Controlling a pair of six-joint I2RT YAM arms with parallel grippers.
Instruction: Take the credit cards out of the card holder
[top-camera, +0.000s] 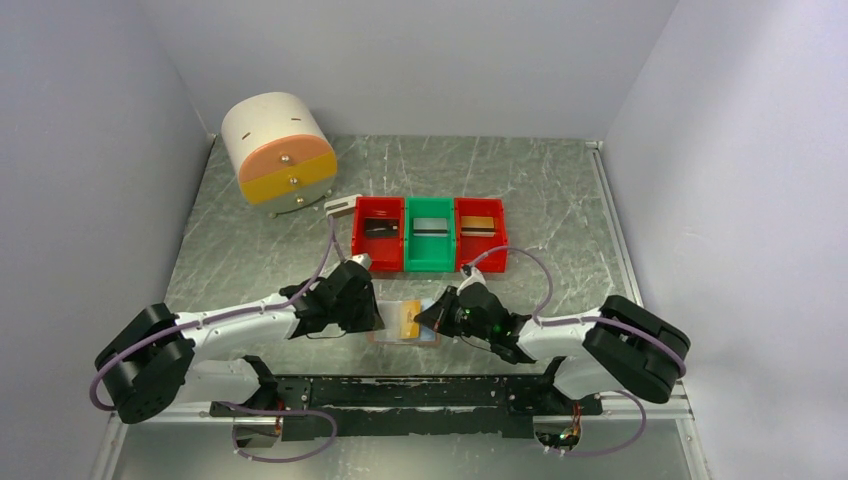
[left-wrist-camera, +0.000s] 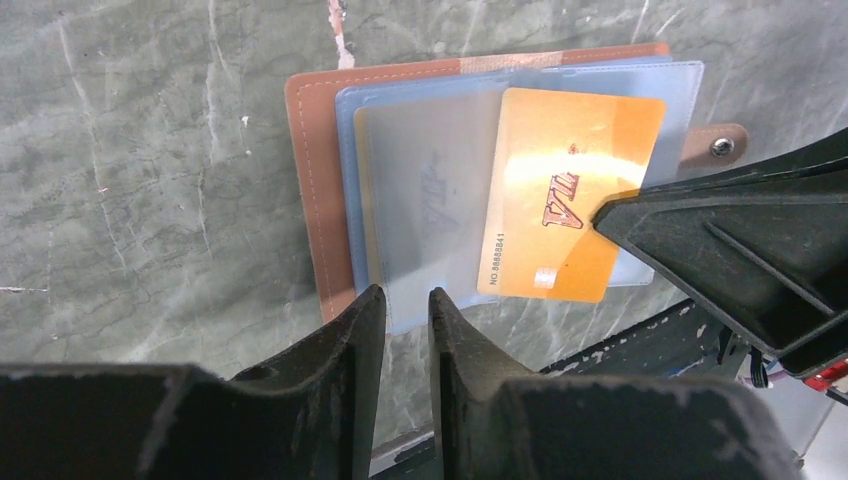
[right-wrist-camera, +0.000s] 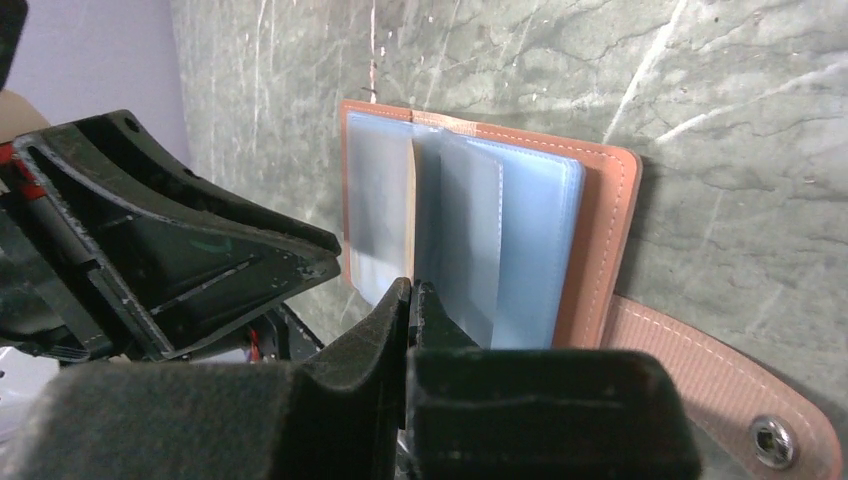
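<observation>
Wallet (left-wrist-camera: 315, 200) lies open on table (left-wrist-camera: 150, 200) between both pincers. Right pincer (right-wrist-camera: 411, 295) is clamped on yellow card (left-wrist-camera: 570, 190), which is fully out of its sleeve. Left pincer (left-wrist-camera: 408, 310) is slightly apart at wallet's near edge, gripping nothing. Bins (top-camera: 430, 233) stand well behind.

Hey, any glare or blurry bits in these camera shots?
Left wrist: glare whitens the middle of the yellow card. Right wrist: the right claw up close looks soft, the card holder sharp. Top view: even, soft light.
</observation>
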